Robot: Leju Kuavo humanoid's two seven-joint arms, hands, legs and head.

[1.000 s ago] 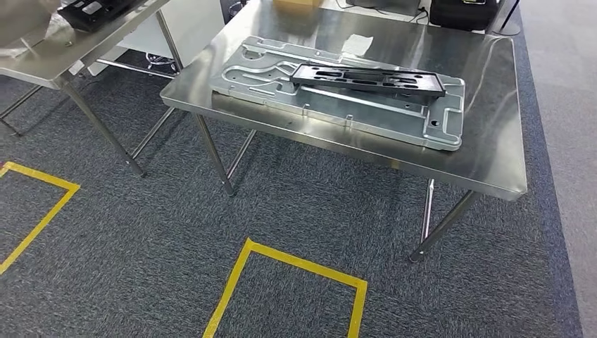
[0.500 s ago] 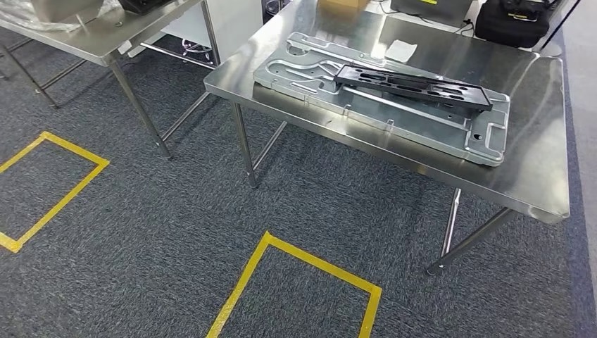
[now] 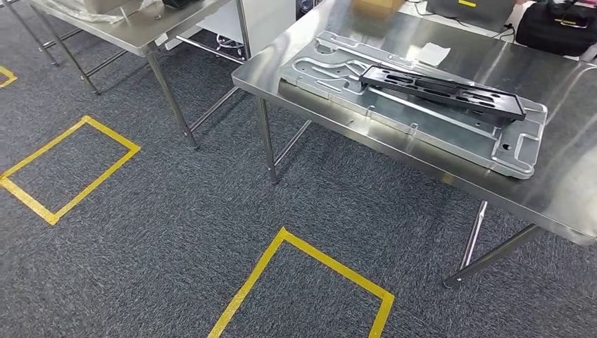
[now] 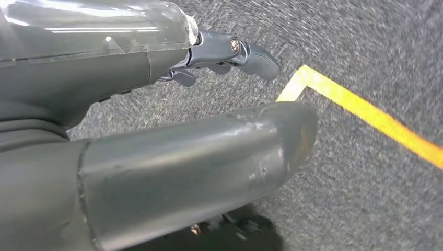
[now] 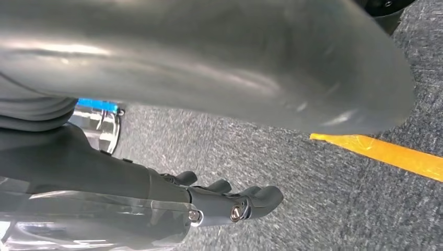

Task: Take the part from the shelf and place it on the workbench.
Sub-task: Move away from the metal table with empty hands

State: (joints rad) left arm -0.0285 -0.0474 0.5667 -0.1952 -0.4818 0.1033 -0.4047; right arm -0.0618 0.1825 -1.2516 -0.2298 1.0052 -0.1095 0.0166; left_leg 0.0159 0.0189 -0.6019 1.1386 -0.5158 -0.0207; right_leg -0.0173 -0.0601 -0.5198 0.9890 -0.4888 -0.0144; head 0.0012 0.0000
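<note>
A long black slotted part [image 3: 443,91] lies across a large silver metal plate [image 3: 352,77] on the steel workbench [image 3: 563,190], at the right of the head view. My left hand [image 4: 156,130] hangs over grey carpet, its thumb apart from its dark fingers [image 4: 245,52], and it holds nothing. My right hand [image 5: 209,78] also hangs above the carpet with its fingers [image 5: 245,204] stretched out, and nothing is in it. Both hands are well away from the workbench.
A second steel table [image 3: 134,28] stands at the upper left. Yellow tape squares [image 3: 310,257] [image 3: 70,169] mark the grey carpet. A black bag [image 3: 560,28], a cardboard box [image 3: 380,5] and a white paper [image 3: 434,53] sit at the workbench's far side.
The whole picture has shifted: my camera has moved, so the workbench now sits further right and lower in view. The part and plate lie on the workbench as before.
</note>
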